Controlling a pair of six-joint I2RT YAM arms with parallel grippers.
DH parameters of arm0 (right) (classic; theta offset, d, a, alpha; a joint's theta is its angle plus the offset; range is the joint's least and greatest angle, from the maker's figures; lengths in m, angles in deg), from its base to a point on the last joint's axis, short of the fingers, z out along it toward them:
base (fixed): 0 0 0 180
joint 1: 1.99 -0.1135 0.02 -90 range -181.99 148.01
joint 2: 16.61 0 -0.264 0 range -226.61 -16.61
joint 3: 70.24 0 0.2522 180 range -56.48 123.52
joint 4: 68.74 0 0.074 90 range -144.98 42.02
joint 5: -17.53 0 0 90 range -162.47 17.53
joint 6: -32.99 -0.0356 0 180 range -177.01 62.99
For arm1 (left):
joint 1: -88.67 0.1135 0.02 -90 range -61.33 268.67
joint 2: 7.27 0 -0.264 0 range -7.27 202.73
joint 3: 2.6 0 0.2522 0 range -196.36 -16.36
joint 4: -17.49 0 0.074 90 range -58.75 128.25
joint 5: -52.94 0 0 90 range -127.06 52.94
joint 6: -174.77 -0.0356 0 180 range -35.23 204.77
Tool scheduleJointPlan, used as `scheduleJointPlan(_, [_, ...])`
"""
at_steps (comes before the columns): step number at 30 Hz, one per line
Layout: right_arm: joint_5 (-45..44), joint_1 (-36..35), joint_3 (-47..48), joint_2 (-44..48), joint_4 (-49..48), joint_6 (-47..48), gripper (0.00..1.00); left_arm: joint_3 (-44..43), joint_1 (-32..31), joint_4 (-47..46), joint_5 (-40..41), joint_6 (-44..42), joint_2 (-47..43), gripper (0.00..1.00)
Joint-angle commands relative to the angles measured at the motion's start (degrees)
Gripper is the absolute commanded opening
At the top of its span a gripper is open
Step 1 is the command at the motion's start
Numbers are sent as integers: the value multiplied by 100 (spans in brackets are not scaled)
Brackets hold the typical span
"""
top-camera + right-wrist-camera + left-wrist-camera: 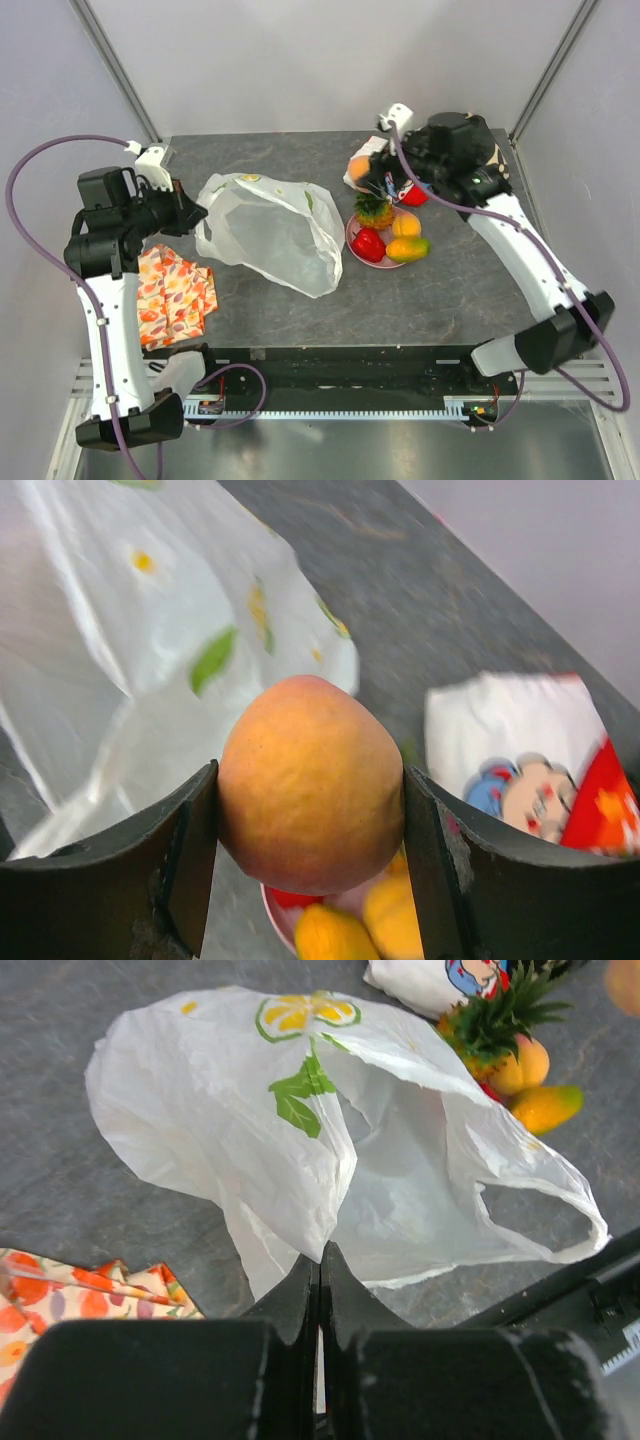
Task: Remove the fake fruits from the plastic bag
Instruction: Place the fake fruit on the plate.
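Left pincer (320, 1260) clamped shut on plastic bag (250, 1130) edge, bag hanging from it. Right pincer (310, 775) grips peach (310, 820) above pink plate (349, 238); pineapple (374, 210), red piece (368, 243), yellow fruits (410, 248) sit on plate.

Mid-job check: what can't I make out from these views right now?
- Inside of the plastic bag: top and left wrist views; its crumpled, cloudy folds hide whether any fruit is in it.
- Plate: right wrist view; the held peach covers most of it.
- Cartoon cloth: left wrist view, cut off by the top edge; top view, mostly under the right arm.
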Motion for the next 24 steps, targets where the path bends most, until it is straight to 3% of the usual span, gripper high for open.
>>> scheduleJointPlan(1, [-527,589,-787,992,476,407,43,-262,68,-214,444,179,-197,2])
scheduleJointPlan(7, [-599,1756,-1964,1617,740,198,39,-68,209,-495,41,416,84,2])
scheduleJointPlan(10, [-318,2304,-2394,1468,714,178,26,-42,288,-601,-179,732,260,2])
scheduleJointPlan(15, [-221,2287,-3170,1495,345,1057,0,99,288,-636,-382,820,348,2])
scheduleJointPlan(24, [-309,1647,-2968,731,-24,1656,0,389,393,-698,-434,891,252,2])
